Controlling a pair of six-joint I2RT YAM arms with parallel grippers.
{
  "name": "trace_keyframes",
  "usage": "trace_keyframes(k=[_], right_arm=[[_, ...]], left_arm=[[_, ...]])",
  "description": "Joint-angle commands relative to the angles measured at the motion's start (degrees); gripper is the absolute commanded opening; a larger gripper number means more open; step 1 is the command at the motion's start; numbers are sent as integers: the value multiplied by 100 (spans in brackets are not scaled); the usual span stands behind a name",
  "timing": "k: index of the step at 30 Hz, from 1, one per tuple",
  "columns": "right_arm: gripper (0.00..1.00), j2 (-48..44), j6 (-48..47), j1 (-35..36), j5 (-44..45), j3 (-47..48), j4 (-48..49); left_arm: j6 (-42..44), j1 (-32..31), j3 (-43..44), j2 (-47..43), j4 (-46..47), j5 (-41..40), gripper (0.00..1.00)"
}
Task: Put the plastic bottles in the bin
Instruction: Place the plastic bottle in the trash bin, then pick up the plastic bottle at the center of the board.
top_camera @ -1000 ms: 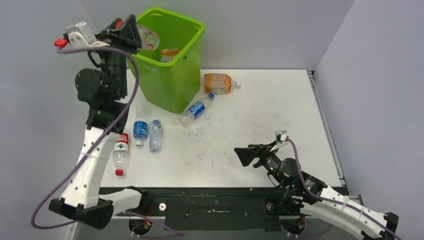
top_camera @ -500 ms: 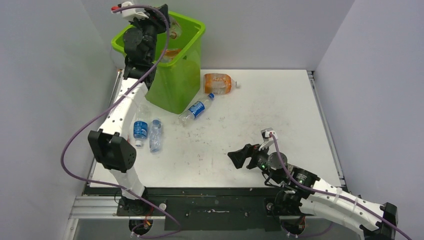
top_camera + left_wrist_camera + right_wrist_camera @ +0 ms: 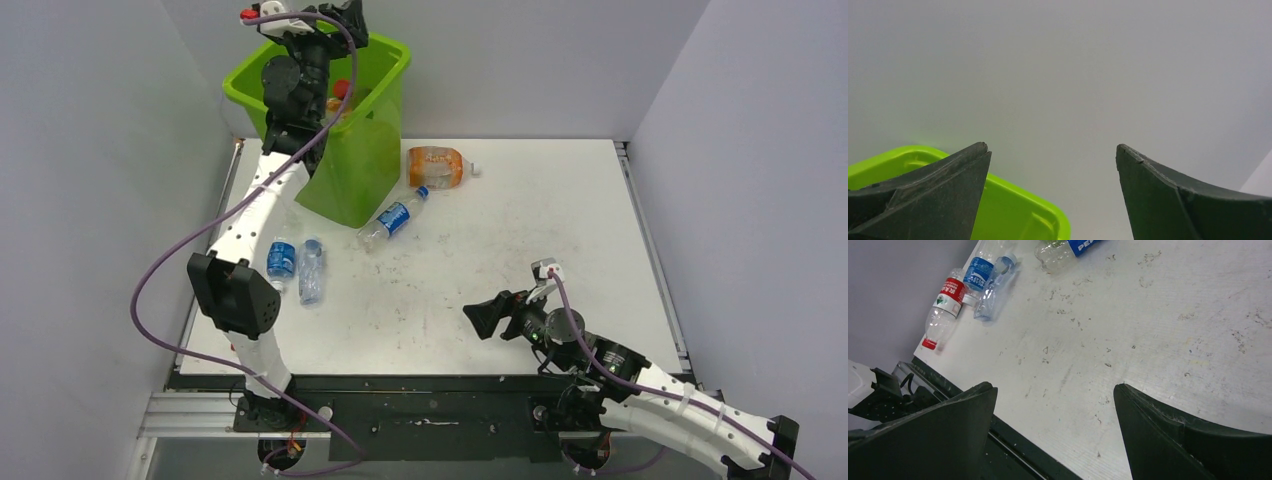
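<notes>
Two flat beside the bin (image 3: 355, 160): orange bottle (image 3: 436, 166) cap rightward, blue-labelled bottle (image 3: 395, 218) diagonal.

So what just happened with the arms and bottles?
The left gripper swung over the bin and opened, letting its bottle go. The right gripper barely shifted and is open and empty. The other bottles stayed put.

One green bin (image 3: 375, 150); five plastic bottles (image 3: 393, 218) on the table (image 3: 520, 230), one orange bottle (image 3: 438, 166), four clear; two arms (image 3: 250, 215)
</notes>
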Motion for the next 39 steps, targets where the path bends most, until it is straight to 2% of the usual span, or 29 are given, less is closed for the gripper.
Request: trace_keyframes(k=[1,5,9,11,16,19,22,28,31,39], right_arm=[[90,14,-160,15,53,243,2],[90,-7,-471,12,144,430,-74],[90,129,-810,4,385,786,-321],[90,291,-895,6,538,917,-357],[90,920,-926,-1,878,978,61],[90,1505,-771,-39,1047,930,709],[90,2239,-509,-184,949,951,1484],[90,4097,279,-721,-62,1254,2848],[90,4963,835,-1106,-286,1623,3194],[90,7082,2104,-1609,-726,2870,4038]], left_arm=[[305,-168,-406,-1065,990,-376,96],[776,-638,-1557,-2428,982,-705,96],[1336,-1263,-3466,-4118,443,-1153,96],[1239,-1390,-4218,-4978,-363,-1403,96],[649,-1412,-5428,-6508,-3235,-2099,96],[477,-1396,-6197,-7232,-4119,-2063,96],[380,-1382,-6938,-7783,-4126,-1661,96],[-293,-1377,-8028,-8168,-3598,-1430,96],[-527,-1341,-8261,-8133,-3444,-1495,96],[-943,-939,-8443,-8377,-3455,-964,96]])
